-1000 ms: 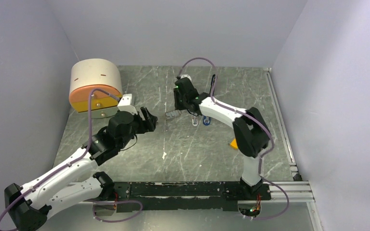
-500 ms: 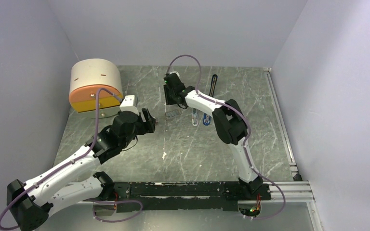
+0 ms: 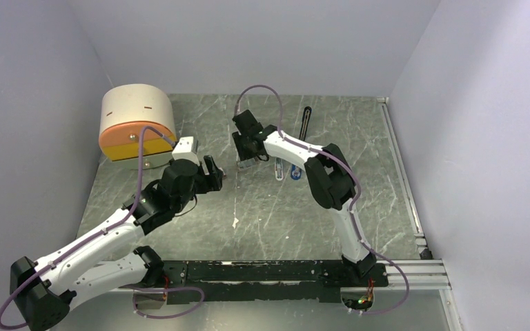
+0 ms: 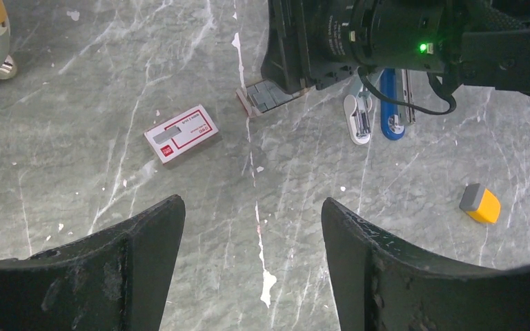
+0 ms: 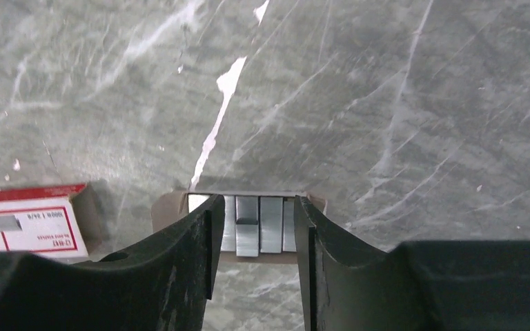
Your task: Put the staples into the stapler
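The bench is carrying everything, with a drum sitting behind and left of the left claw, which is hanging wide and empty above bare stone. The right claw is reaching far out and hovering low over the staples. Its jaws are standing partway apart and straddling the middle strips. Whether the pads are touching metal I cannot tell, but nothing is being lifted. The stapler is lying flat just right of the right claw, half hidden under the right arm in the left wrist view, and how far it is lying open I cannot tell. The box is resting left of the right claw and ahead of the left one, a little apart from the staples, which are sitting in their open paper tray on the bench. An orange block is lying well right of both claws, and a pale piece is lying right beside the stapler. Judging by this, the task is standing at an early stage. The staples are out of the box and exposed, but picking up a strip, carrying it to the stapler, seating it and closing the top are all waiting to be done.
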{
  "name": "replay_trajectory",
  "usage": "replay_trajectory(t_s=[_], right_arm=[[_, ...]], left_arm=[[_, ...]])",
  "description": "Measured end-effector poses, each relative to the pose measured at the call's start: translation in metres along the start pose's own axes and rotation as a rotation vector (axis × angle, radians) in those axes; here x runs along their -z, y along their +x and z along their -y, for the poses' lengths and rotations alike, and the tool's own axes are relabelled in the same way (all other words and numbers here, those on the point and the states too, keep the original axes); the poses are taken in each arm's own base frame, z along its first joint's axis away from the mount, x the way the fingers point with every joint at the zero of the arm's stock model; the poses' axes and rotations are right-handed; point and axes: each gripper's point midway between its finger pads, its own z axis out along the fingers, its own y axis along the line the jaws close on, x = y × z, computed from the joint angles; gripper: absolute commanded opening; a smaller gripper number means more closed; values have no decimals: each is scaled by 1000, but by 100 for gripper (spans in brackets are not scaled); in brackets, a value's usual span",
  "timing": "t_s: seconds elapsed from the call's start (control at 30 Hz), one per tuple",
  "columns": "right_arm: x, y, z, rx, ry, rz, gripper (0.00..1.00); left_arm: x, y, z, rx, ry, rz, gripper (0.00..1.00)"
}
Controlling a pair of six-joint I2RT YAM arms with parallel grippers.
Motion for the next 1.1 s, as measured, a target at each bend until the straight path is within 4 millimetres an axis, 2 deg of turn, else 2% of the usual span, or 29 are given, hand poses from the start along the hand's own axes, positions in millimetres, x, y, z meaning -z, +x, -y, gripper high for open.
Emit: replay_trajectory(t_s=[0.07,0.17,0.47,0.9,1.1], right_arm=[[1,6,-2,25,-1,-18,33],[2,14,-4,50,-2,-45,31],[5,24,-4,78,0,-81,35],[3,28,-7,82,-13,-100,32],[3,28,-8,79,-21,-102,19]], left_arm=[[0,0,0,-1,0,0,77],[0,0,0,-3,-1,0,78],[-1,3,-2,-7,-5,-6,78],[-3,7,-3,-13,-13,-18,78],[-3,7,-3,-13,-13,-18,78]])
